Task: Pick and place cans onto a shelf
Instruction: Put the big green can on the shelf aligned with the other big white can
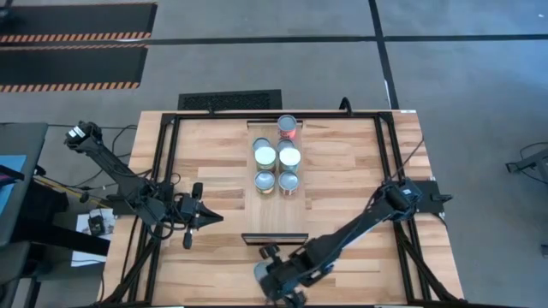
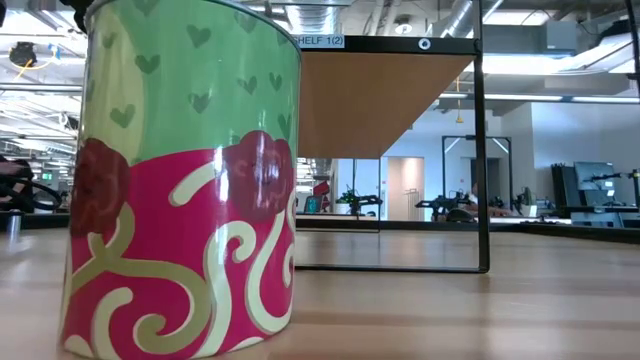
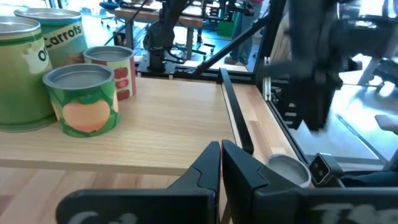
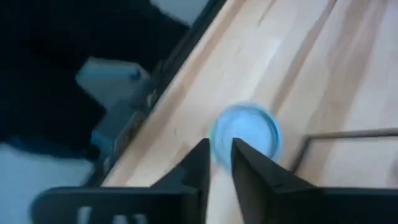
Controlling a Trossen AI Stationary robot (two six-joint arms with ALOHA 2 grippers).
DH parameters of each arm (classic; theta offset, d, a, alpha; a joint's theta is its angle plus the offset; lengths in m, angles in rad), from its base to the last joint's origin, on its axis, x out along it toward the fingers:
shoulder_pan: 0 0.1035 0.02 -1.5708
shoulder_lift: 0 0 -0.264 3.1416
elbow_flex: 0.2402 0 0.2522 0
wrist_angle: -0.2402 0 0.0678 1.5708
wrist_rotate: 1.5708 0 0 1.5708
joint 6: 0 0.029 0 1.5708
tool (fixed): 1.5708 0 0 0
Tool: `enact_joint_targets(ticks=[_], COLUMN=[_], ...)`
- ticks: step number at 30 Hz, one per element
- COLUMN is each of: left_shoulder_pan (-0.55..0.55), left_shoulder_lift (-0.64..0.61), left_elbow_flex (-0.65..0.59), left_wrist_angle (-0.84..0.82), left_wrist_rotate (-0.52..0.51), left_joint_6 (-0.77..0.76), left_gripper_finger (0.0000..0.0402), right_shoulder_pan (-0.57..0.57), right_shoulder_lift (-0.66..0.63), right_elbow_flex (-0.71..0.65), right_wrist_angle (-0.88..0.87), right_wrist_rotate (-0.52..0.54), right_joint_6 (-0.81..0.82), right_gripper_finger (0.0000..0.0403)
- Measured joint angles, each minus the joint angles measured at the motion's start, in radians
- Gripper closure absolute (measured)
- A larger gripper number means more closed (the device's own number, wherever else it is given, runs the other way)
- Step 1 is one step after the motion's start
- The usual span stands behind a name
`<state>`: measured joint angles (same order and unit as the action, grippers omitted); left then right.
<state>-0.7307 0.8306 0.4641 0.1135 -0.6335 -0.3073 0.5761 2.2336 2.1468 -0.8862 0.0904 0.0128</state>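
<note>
Several cans stand upright on the light-wood shelf (image 1: 300,210): a red one (image 1: 287,127) at the far end, then three pairs with pale or blue-grey tops (image 1: 276,156) (image 1: 276,181). They also show in the left wrist view (image 3: 84,99). One more can with a blue-grey top (image 4: 245,134) (image 1: 270,251) stands on the tabletop just off the shelf's near end. My right gripper (image 4: 219,152) is just short of it, fingers nearly together, touching nothing. My left gripper (image 3: 221,155) (image 1: 214,216) is shut and empty, left of the shelf.
A can with a green and pink label (image 2: 180,180) stands close in front of the low camera. A black frame (image 2: 482,150) holding a wood panel stands behind it. Black rails (image 1: 167,171) run along the tabletop's sides. Bare wood (image 1: 351,171) lies right of the shelf.
</note>
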Motion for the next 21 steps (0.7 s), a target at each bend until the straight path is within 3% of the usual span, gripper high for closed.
enact_joint_targets(ticks=[5, 8, 16, 21], left_shoulder_pan=[0.000, 0.000, 0.000, 0.000], left_shoulder_lift=[0.000, 0.000, 0.000, 0.001], left_elbow_flex=[0.000, 0.000, 0.000, 0.000], left_wrist_angle=[-0.002, -0.005, 0.020, 0.048], left_wrist_rotate=[0.000, 0.001, 0.004, 0.000], left_joint_6=[0.000, 0.014, 0.066, 0.085], left_gripper_finger=[0.0398, 0.0398, 0.0397, 0.0397], right_shoulder_pan=[0.039, 0.044, 0.002, -0.020], right_shoulder_lift=[-0.089, -0.179, -0.543, -0.811], right_elbow_flex=[-0.065, -0.186, -0.754, -1.079], right_wrist_angle=[-0.042, 0.029, 0.558, 0.850], right_wrist_rotate=[0.021, 0.021, 0.033, 0.095], right_joint_6=[-0.146, -0.166, -0.199, -0.232], right_gripper_finger=[0.0386, 0.0390, 0.0395, 0.0399])
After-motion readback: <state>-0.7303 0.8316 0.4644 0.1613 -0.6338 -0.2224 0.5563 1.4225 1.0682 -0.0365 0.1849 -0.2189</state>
